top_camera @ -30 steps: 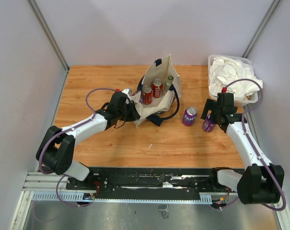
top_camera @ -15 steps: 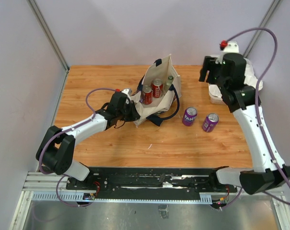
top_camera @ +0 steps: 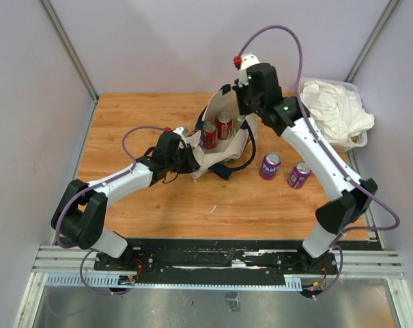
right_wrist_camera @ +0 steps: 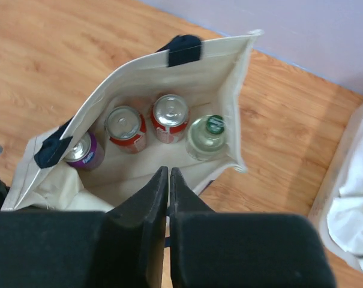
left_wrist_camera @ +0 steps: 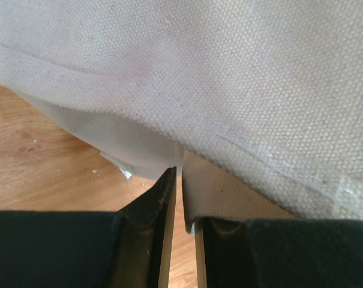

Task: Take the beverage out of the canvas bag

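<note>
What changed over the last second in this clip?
The right gripper rose off the right-hand purple can, swung left over the canvas bag and closed empty. Unchanged: the left gripper pinching the bag's edge, the other purple can on the table, the drinks in the bag.

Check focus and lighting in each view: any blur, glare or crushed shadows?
Top external: even soft light, sharp across the table, faint shadows under the arms. Left wrist: canvas bag weave crisp, the left gripper's fingers near-black and featureless. Right wrist: red cans sharp, small glints on their tops; the right gripper's fingers dark.
</note>
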`<action>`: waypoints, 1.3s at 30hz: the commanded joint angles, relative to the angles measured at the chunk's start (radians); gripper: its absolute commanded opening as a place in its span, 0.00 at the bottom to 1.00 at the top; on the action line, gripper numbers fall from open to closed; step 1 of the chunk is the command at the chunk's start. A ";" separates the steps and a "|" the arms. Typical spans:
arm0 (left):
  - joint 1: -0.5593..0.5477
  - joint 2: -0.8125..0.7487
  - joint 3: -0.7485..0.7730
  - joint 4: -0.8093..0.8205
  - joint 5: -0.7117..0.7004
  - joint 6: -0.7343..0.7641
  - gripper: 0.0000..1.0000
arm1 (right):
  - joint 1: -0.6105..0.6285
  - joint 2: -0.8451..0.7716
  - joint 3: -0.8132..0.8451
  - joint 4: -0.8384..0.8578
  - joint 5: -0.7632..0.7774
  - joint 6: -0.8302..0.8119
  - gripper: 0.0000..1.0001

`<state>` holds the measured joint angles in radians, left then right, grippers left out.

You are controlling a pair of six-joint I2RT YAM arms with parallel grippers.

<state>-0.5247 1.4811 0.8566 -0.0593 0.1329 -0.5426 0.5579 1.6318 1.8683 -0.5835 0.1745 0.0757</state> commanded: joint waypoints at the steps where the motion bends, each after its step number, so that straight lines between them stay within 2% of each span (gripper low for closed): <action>1: 0.005 0.036 -0.043 -0.101 0.023 0.022 0.21 | 0.058 0.086 0.074 -0.040 -0.025 -0.015 0.02; 8: 0.005 0.025 -0.050 -0.087 0.031 0.030 0.22 | 0.066 0.227 0.167 -0.106 0.014 0.009 0.07; 13: 0.005 0.026 -0.048 -0.077 0.036 0.036 0.21 | 0.061 0.264 0.138 -0.137 0.095 0.028 0.15; 18: 0.004 0.043 -0.037 -0.083 0.039 0.048 0.21 | 0.039 0.256 0.061 -0.136 0.166 0.062 0.18; 29: 0.005 0.066 -0.011 -0.103 0.022 0.061 0.24 | -0.041 0.291 0.019 -0.110 0.149 0.098 0.56; 39: 0.005 0.081 0.009 -0.115 0.026 0.077 0.25 | -0.075 0.431 0.145 -0.098 0.154 0.106 0.57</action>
<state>-0.5232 1.5173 0.8722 -0.0452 0.1638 -0.4965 0.5159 1.9953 1.9450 -0.6739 0.2970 0.1619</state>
